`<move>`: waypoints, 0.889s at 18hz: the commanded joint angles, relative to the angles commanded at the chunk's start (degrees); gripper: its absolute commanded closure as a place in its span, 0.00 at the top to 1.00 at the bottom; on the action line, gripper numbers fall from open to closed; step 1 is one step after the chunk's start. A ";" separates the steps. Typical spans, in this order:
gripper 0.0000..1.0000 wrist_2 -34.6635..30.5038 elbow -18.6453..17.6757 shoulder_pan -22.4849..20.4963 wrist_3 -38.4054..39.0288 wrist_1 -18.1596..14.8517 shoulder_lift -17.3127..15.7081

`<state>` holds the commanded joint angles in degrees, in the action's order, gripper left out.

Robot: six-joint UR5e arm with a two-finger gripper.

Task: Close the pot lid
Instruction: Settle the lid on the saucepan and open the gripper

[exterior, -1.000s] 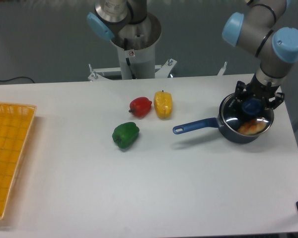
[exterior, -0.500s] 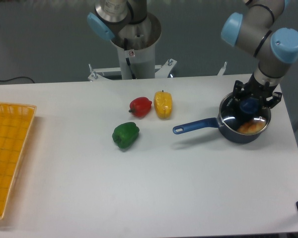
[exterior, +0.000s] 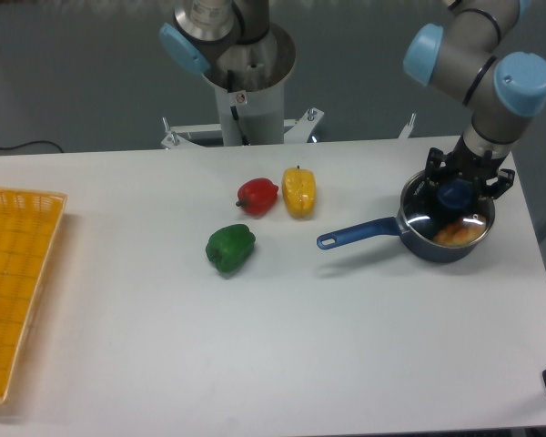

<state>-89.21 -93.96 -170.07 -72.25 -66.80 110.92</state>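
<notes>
The end effector [exterior: 458,192] grips the pot lid [exterior: 449,218] by its blue knob, with the lid resting on the pot [exterior: 428,246].

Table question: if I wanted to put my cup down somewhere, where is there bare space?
The front of the table is bare, from the yellow basket across to below the pot. It's crowded around the three peppers and where the gripper holds the pot lid.
</notes>
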 joint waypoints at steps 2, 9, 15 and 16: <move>0.65 0.00 0.00 0.00 0.00 0.00 0.00; 0.81 -0.09 0.00 0.09 0.09 0.09 0.00; 0.99 -0.09 0.00 0.09 0.00 0.35 -0.09; 1.00 -0.09 0.00 0.09 -0.09 0.35 -0.17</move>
<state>-89.30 -93.96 -169.98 -72.33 -66.45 110.74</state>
